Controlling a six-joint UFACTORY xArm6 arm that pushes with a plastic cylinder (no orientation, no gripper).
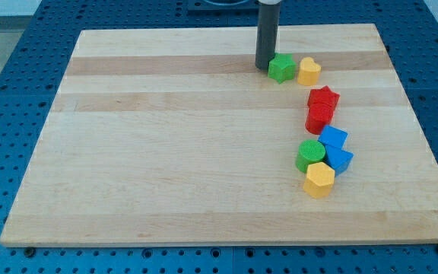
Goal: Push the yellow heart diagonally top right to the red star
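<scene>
Two blocks sit at the worktop's (166,152) top: a green star (281,68), close to the yellow heart (309,71) on its right. Below lies the red star (323,98). My tip (264,65), a plain rod holding nothing, seems to touch the green star's left.

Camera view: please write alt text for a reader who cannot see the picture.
My tip rests on a wooden board, just left of a green star that is close to the yellow heart. Below lie the red star, a red block, two blue blocks, a green cylinder and a yellow hexagon.
</scene>
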